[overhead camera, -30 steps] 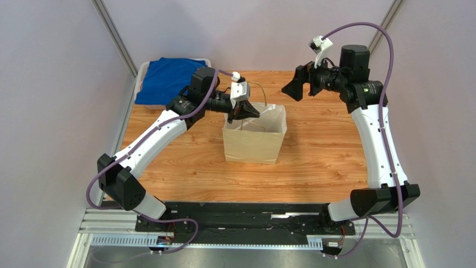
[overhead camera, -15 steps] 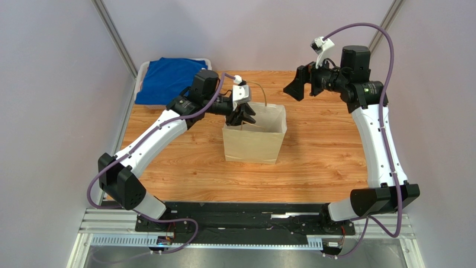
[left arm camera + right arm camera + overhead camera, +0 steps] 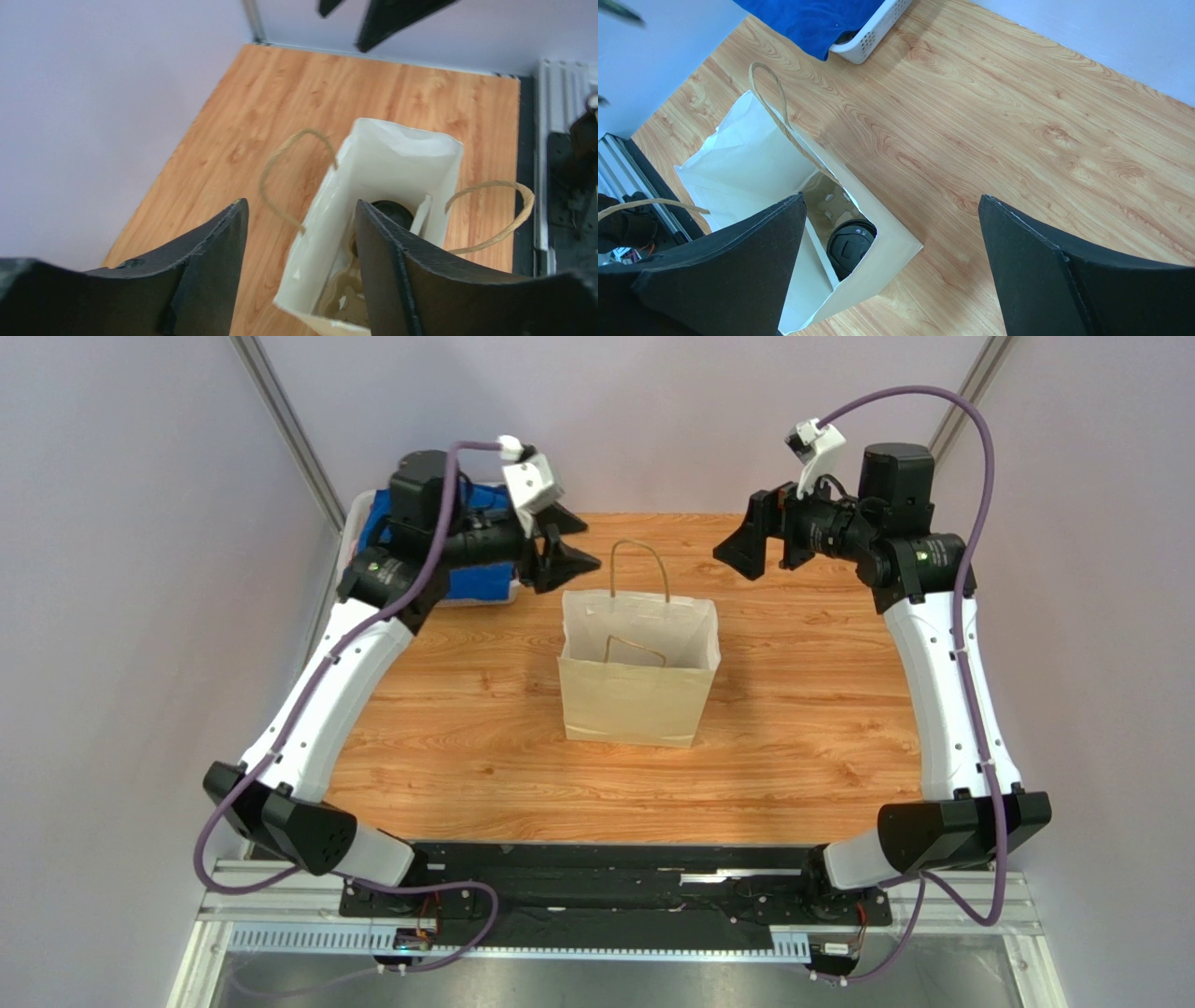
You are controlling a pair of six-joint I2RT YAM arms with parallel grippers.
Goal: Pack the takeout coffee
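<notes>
Takeout coffee [image 3: 852, 246] is sitting down inside the paper bag [image 3: 638, 679], and only its black lid shows past the rim. The bag stands upright in the middle of the table [image 3: 814, 714], handles up. Left gripper [image 3: 589, 543] hangs up behind the bag's left side, jaws apart, nothing in them. Right gripper [image 3: 737, 543] is off to the back right, jaws wide, empty too.

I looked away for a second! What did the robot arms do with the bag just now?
The left gripper lifted out of the mouth of the paper bag and moved back a little to the left, near the blue cloth. Its jaws opened and it holds nothing. The bag, with the takeout coffee inside, and the open right gripper stayed put.
</notes>
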